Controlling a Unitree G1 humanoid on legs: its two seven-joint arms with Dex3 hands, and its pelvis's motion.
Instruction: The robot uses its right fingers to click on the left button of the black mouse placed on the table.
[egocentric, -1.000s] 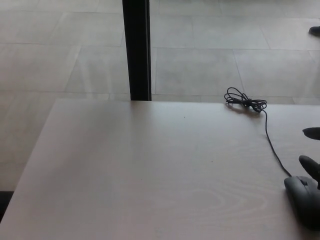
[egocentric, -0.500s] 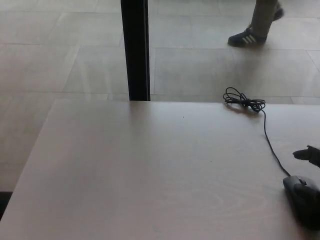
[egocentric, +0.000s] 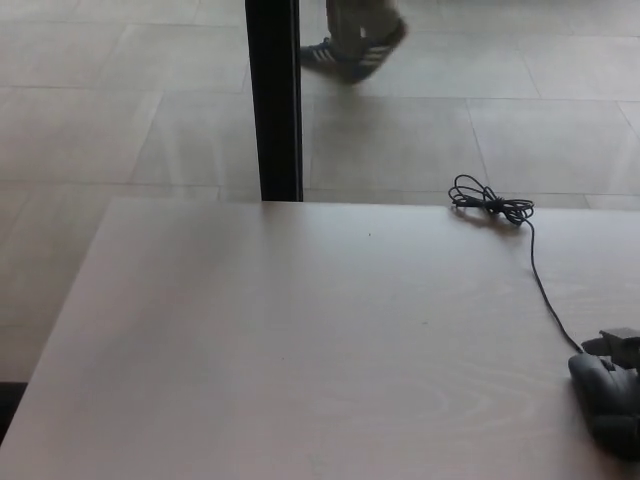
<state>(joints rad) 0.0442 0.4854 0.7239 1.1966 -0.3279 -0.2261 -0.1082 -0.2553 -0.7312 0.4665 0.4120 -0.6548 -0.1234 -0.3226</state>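
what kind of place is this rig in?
Probably an office or lab hall, not a home: a pale wood-grain table, large grey floor tiles, a black pillar, and a person's sneakered foot walking past. A wired black mouse lies at the table's right edge.

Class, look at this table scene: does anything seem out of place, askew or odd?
Nothing is spilled or damaged. The black mouse sits at the table's right edge, partly out of frame, its cable ending in a tangled bundle near the far edge. A person's shoe crosses the floor behind.
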